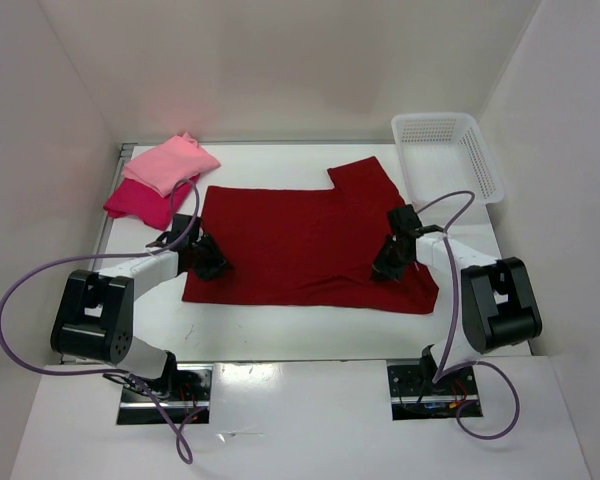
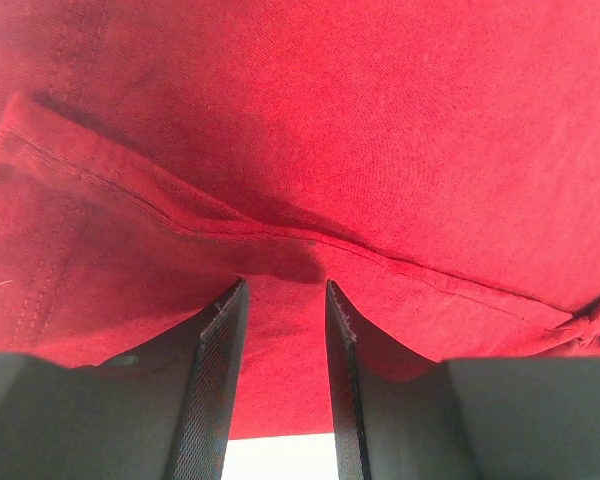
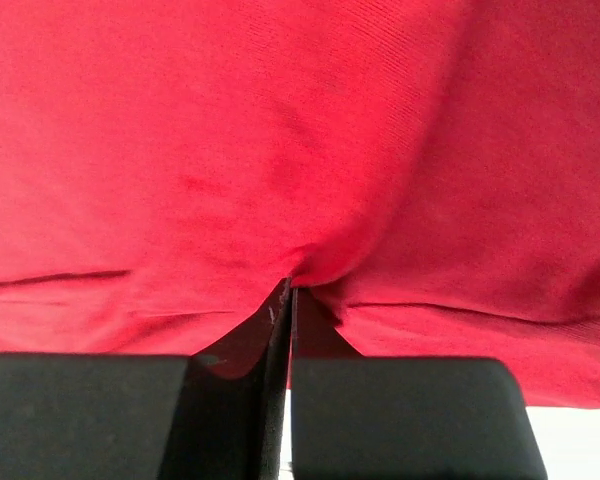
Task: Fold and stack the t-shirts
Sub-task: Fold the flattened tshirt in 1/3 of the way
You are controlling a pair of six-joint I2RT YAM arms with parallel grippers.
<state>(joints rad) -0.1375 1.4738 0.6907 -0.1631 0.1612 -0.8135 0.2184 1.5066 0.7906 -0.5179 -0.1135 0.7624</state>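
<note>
The maroon t-shirt (image 1: 300, 240) lies lengthwise across the bench (image 1: 280, 325) between 2 hands: right hand (image 3: 288, 285) pinched shut on its cloth, left hand (image 2: 286, 286) slightly open, seemingly not yet gripping.

No writing, label, brand, number or sign can be read anywhere, neither on the dark maroon t-shirt (image 1: 300, 240), the light pink t-shirt (image 1: 170, 162), the crimson-magenta t-shirt (image 1: 138, 203), the white mesh basket (image 1: 488, 160) nor the table (image 1: 310, 335).
</note>
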